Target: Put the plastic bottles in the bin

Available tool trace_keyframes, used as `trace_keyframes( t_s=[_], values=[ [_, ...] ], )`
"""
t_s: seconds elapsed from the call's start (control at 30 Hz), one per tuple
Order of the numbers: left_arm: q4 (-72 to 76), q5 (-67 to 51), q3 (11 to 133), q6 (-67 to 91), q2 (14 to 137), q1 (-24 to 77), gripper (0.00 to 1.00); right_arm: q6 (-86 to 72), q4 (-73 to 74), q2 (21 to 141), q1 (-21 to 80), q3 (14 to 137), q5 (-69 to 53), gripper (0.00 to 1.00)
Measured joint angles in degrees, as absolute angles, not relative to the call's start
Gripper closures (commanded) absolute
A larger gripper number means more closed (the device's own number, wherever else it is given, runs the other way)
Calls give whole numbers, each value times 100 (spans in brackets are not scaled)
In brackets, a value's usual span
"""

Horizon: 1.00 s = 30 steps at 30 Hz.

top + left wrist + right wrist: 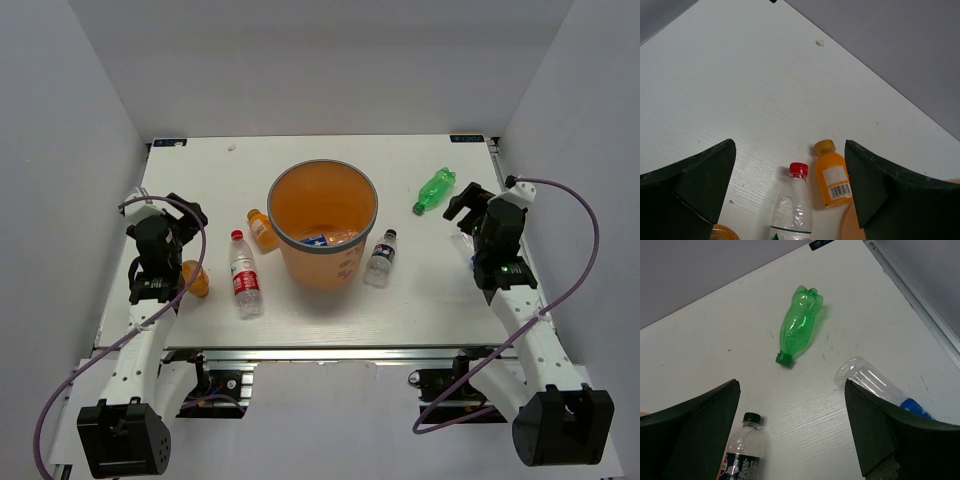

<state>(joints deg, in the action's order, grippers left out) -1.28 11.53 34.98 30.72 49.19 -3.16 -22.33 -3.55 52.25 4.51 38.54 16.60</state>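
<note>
The orange bin (283,235) stands mid-table. Left of it lie a short orange bottle (262,228) (832,175) and a clear red-capped bottle (244,274) (796,197). A second orange bottle (196,279) (722,232) lies partly under my left arm. A small clear dark-capped bottle (381,258) (742,450) lies right of the bin, and a green bottle (435,190) (801,322) lies farther back. My left gripper (170,210) (789,150) is open and empty above the table, left of the bottles. My right gripper (463,203) (791,387) is open and empty, just right of the green bottle.
Another clear bottle with a blue label (872,382) lies by my right finger, partly hidden in the top view. Something blue-labelled (317,240) lies inside the bin. Grey walls close in the white table (420,300) on three sides; its right rail (920,300) is close.
</note>
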Motion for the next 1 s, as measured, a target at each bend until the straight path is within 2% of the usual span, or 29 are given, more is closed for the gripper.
trace_keyframes(
  t_s=[0.23,0.57,0.93,1.0],
  values=[
    [-126,1096,3498,3089,4943,-316,2,-1717,816,5996,456,4762,2252,11],
    [-246,1072,3715,3092,5354,-316,2,-69,2550,8423,377,6276,2287,11],
    [-259,1138,3734,3092,5509,-316,2,1166,3037,9675,91,6484,2248,11],
    [-276,1155,3736,3096,5524,-314,2,1249,3026,10018,-32,6484,2204,19]
  ],
)
